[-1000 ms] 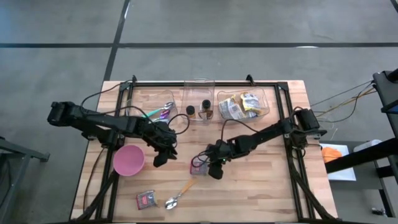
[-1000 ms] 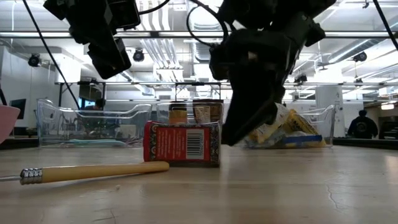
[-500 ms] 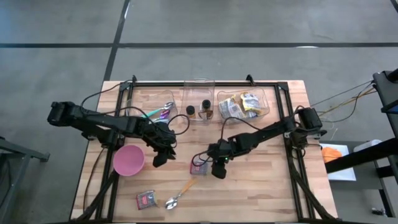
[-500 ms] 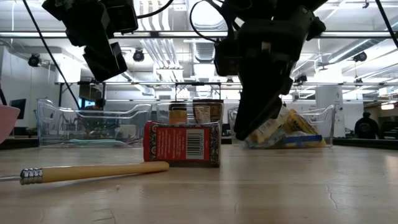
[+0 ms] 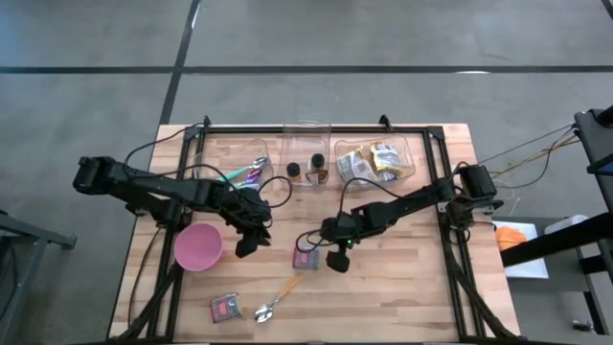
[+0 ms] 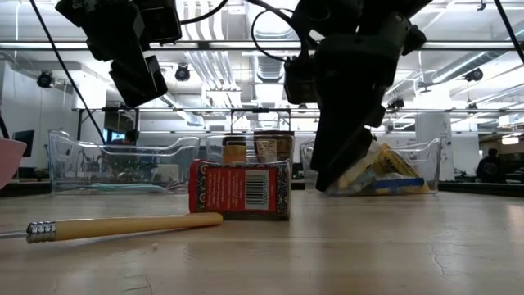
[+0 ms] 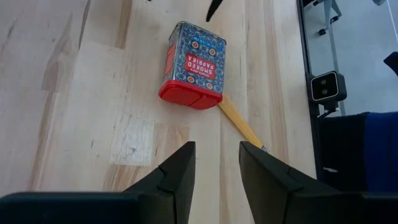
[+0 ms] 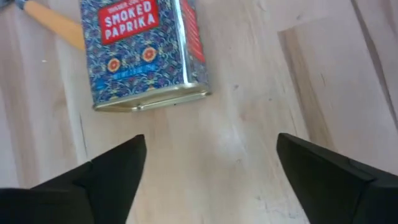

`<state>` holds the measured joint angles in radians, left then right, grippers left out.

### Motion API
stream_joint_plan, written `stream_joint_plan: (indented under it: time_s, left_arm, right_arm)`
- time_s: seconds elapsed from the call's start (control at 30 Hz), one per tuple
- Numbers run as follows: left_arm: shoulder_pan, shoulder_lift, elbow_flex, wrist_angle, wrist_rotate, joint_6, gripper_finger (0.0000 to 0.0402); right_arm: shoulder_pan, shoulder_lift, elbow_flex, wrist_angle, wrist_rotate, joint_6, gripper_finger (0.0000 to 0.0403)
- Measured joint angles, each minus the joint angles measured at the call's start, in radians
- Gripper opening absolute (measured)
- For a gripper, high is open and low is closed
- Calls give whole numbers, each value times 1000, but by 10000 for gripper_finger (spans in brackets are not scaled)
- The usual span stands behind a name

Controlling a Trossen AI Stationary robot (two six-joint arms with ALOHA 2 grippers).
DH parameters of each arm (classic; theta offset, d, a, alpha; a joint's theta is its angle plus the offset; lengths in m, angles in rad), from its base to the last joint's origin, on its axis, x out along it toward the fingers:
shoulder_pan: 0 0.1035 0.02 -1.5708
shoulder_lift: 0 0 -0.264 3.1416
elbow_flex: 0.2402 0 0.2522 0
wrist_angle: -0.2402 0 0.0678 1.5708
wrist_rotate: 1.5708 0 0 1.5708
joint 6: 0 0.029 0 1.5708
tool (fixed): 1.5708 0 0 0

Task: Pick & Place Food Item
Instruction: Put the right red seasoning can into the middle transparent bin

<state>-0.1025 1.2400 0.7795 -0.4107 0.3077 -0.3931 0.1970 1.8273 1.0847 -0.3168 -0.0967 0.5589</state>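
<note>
A blue smoked paprika tin (image 5: pixel 306 257) with a red lid lies flat on its broad side on the wooden table (image 5: pixel 402 287), also in the low view (image 6: pixel 240 189). My right gripper (image 5: pixel 335 261) hovers just to its right, open. In the right wrist view the tin (image 8: pixel 140 53) lies beyond the wide-apart fingers, with nothing between them (image 8: pixel 210 142). My left gripper (image 5: pixel 246 246) hangs left of the tin beside a pink bowl (image 5: pixel 198 246). It is open by a narrow gap (image 7: pixel 216 146), and the tin (image 7: pixel 194 65) is well ahead of it.
A spoon (image 5: pixel 278 299) with a pale wooden handle (image 6: pixel 123 227) lies just in front of the tin. A second tin with a red label (image 5: pixel 225 306) sits near the front edge. Three clear bins stand along the far edge, holding utensils (image 5: pixel 251 168), jars (image 5: pixel 308 165) and food packets (image 5: pixel 374 161).
My right gripper has drawn back from the tin's side, a little toward the table's right edge. The tin has stayed where it lay.
</note>
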Motion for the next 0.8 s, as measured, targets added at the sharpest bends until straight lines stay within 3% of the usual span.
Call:
stream_joint_plan:
  time_s: [0.17, 0.47, 0.8]
  left_arm:
    - [0, 0, 0, 1, 0, 0, 132]
    - [0, 0, 0, 1, 0, 1, 132]
    - [0, 0, 0, 1, 0, 0, 132]
  right_arm:
    - [0, -7, 7, 1, -28, -13, 382]
    - [1, -7, 133, -41, -63, -80, 384]
    - [29, 41, 367, -305, 100, -280, 384]
